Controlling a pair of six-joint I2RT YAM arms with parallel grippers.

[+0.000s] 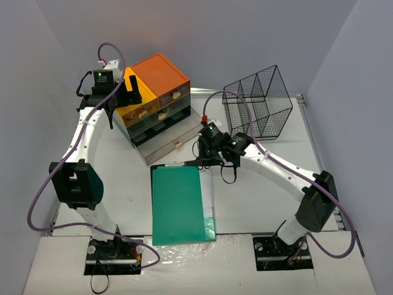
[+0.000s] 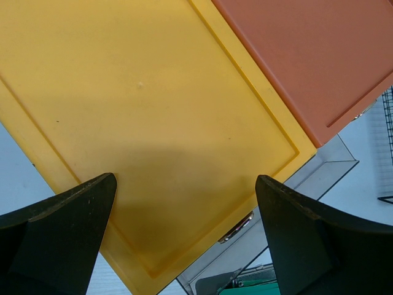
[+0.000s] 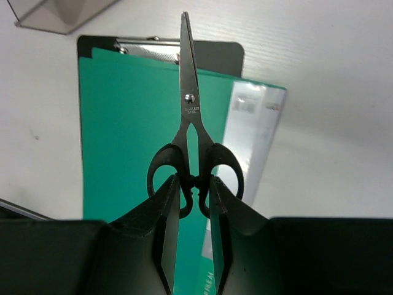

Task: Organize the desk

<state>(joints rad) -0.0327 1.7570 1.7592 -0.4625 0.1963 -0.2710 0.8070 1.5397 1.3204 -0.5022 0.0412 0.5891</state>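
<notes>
One bench [image 1: 258, 196] spreads under everything and carries the drawer unit [image 1: 156, 98] at its back, left of centre. From above I count one drawer unit with two coloured tops, yellow and orange. Its one bottom drawer is pulled out toward the near edge, most likely left open to take something in. There is also one black wire basket [image 1: 258, 101] to the right of the unit and apart from it, and one green folder [image 1: 178, 206] lying flat just in front of the open drawer. The left pincer [image 1: 129, 92] hangs over the unit's yellow top. The right pincer [image 1: 206, 158] is held well above the bench just in front of the open drawer, and what it grips is too small to tell from here. The left wrist view looks down at a slant on the unit. It shows the two tops again, side by side: the yellow one fills most of the picture and the orange one sits at the upper right. The clear front of an open drawer pokes out beyond them. Both fingers stand wide apart with nothing between them, so this pincer seems parked out of the way. The right wrist view shows one pair of scissors [image 3: 189, 117], its two black handle loops pinched between narrow-set fingers. The blades are shut and point away, to the right of a corner of the unit's drawer at the upper left. Holding it by the handles with the blades closed looks like a carrying grip for putting it away. In front of the unit lie three flat things stacked: one black clipboard [image 3: 215, 55], the green folder on it, and one clear sleeve [image 3: 252, 123] showing past the folder's right edge.
</notes>
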